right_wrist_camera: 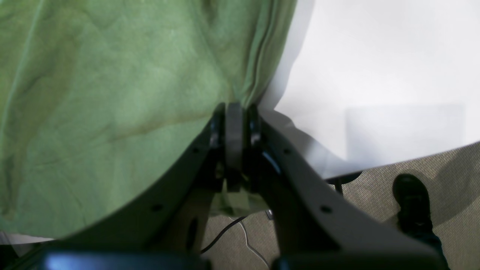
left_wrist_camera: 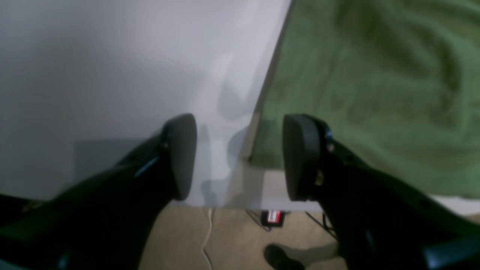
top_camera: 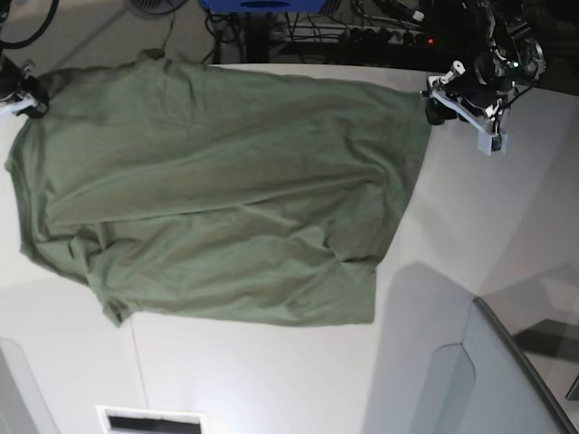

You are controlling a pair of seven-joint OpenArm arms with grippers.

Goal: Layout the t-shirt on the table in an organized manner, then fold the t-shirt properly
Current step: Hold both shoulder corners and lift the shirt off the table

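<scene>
worktop (left_wrist_camera: pixel 93 75): white, under left fingers (left_wrist_camera: pixel 296 157), which stand apart
shirt (right_wrist_camera: pixel 112 93): clamped in right fingers (right_wrist_camera: pixel 235 123)
floor (right_wrist_camera: pixel 442 180): beige carpet below

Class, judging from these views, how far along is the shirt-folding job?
Done: the t-shirt lies mostly spread over the table, though wrinkled. In hand: the right claw is shut on a bunched edge, while the left claw stands open beside the opposite edge, holding nothing. Left: smoothing the wrinkles, then every fold.
</scene>
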